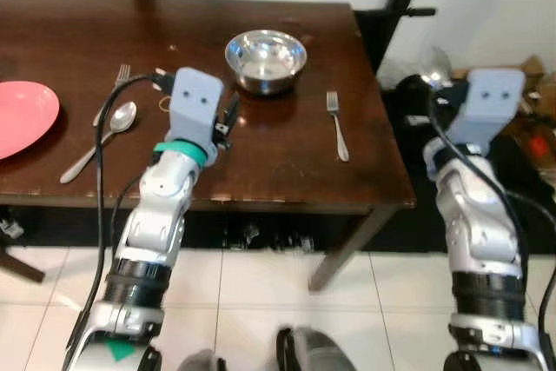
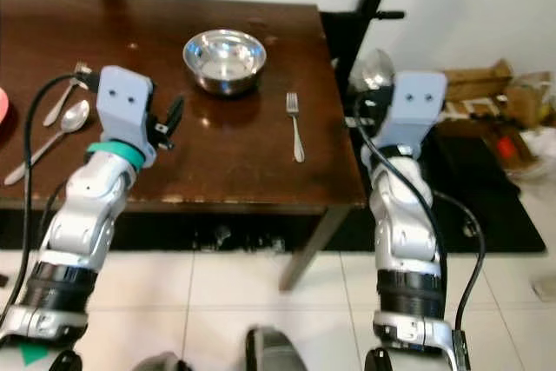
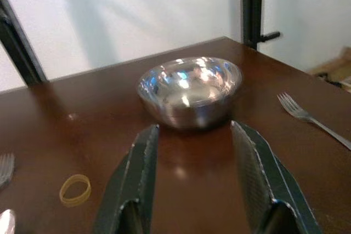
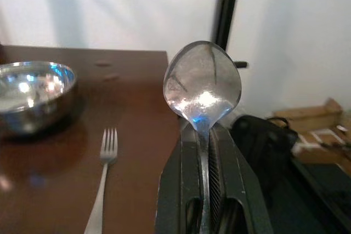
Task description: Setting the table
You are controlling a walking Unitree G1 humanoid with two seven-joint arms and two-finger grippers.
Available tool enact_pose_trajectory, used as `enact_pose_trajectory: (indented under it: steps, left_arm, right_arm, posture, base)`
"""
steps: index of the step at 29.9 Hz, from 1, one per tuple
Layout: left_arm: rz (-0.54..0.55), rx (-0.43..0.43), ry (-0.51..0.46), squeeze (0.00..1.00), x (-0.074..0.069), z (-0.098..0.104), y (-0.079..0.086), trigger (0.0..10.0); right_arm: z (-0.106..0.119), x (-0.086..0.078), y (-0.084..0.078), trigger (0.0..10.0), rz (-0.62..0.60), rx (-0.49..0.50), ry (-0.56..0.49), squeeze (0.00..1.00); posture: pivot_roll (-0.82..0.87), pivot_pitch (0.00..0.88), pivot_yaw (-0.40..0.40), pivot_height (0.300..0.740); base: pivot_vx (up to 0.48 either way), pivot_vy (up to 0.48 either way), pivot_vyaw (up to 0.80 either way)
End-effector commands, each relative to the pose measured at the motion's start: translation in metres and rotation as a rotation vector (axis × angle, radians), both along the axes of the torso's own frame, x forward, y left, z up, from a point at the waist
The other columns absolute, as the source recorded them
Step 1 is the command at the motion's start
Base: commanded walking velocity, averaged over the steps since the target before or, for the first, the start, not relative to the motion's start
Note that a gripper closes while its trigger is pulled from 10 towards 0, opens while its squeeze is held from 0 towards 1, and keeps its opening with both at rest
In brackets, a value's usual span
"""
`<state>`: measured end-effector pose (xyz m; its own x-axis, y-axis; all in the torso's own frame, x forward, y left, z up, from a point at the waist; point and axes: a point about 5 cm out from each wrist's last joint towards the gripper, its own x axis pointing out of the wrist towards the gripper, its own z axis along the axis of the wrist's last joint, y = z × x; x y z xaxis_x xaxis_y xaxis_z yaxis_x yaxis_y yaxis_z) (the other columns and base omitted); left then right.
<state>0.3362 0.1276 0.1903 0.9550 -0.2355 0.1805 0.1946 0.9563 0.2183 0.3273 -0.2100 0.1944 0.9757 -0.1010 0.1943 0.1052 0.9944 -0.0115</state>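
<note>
Spoon, polished steel with an oval bowl [image 4: 202, 80]: my right gripper [image 4: 204, 152] has its fingers clamped on the handle, bowl upward, held off the table's right edge. I judge it light, rigid and slippery; the grip on the narrow handle looks sound.

Head views: dark brown wooden table [image 1: 287, 162], glossy, worn along its front edge. Round steel bowl [image 1: 266, 60] towards the far right corner; slim steel fork [image 1: 337, 125] just right of it, near the right edge. A second steel spoon [image 1: 109, 132] and fork [image 1: 120, 78] lie further left, beside a pink plate [image 1: 24, 115] at the left edge.

Left wrist view: left gripper [image 3: 194, 152] fingers spread, empty, aimed at the bowl; tan rubber band [image 3: 75, 189] nearby.
</note>
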Motion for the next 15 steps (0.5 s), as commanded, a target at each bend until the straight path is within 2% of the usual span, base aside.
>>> enact_pose_trajectory:
  steps: [1,15]
  left_arm:
    - [0.007,0.001,0.015,0.00,-0.0002,-0.0032,0.0017,10.0]
    - [0.006,-0.001,0.015,0.00,0.0008,-0.0028,0.0013,10.0]
  right_arm:
    - [0.0001,-0.0001,0.0028,10.0,0.010,0.010,-0.006,0.00]
    - [0.0013,0.0011,0.0017,10.0,0.010,0.032,-0.011,0.00]
  posture:
    - [-0.05,0.000,-0.006,0.740]
    - [-0.05,0.000,-0.005,0.740]
  base:
    - [-0.379,0.000,0.00]
    - [-0.386,0.000,0.00]
